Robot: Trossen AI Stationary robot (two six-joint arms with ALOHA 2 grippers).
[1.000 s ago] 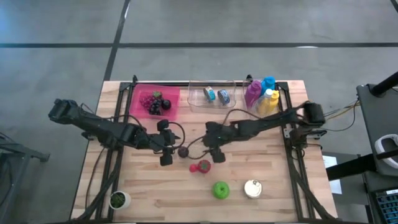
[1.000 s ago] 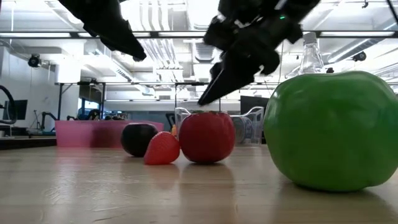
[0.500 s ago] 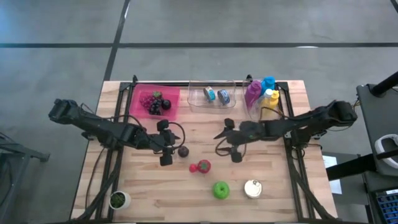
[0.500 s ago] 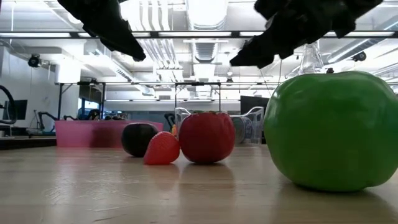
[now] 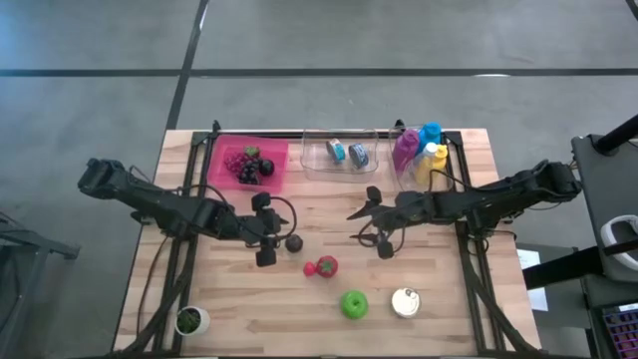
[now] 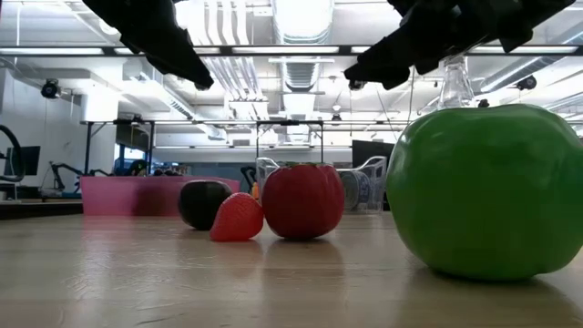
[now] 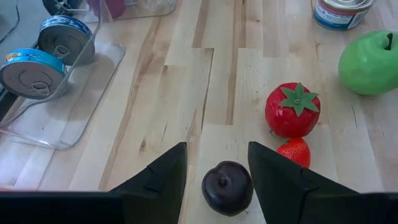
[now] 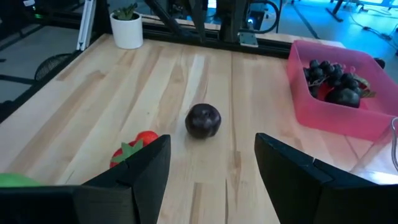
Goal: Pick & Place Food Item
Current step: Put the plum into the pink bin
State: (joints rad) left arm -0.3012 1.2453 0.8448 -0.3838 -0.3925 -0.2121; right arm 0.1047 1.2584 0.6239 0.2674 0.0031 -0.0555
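Observation:
A dark plum (image 5: 294, 242) lies on the wooden table, with a red tomato (image 5: 327, 265) and a strawberry (image 5: 310, 268) touching side by side nearer the front. My left gripper (image 5: 277, 231) hovers open just left of the plum and well above the table. In the left wrist view the plum (image 7: 227, 186) shows between its fingers, untouched. My right gripper (image 5: 357, 224) hangs open in the air to the right of the plum, which lies ahead of it (image 8: 203, 120). A pink bin (image 5: 249, 165) with dark grapes stands at the far left.
A green apple (image 5: 353, 304) and a tin can (image 5: 405, 302) sit near the front edge. A clear tray (image 5: 341, 155) with two cans and a group of bottles (image 5: 419, 152) stand along the far edge. A small plant pot (image 5: 189, 320) is at the front left corner.
My right gripper has drawn back from just above the tomato toward the table's right edge and risen, tipping up closer to level. It has stayed open and carries nothing. The fruit has not moved.

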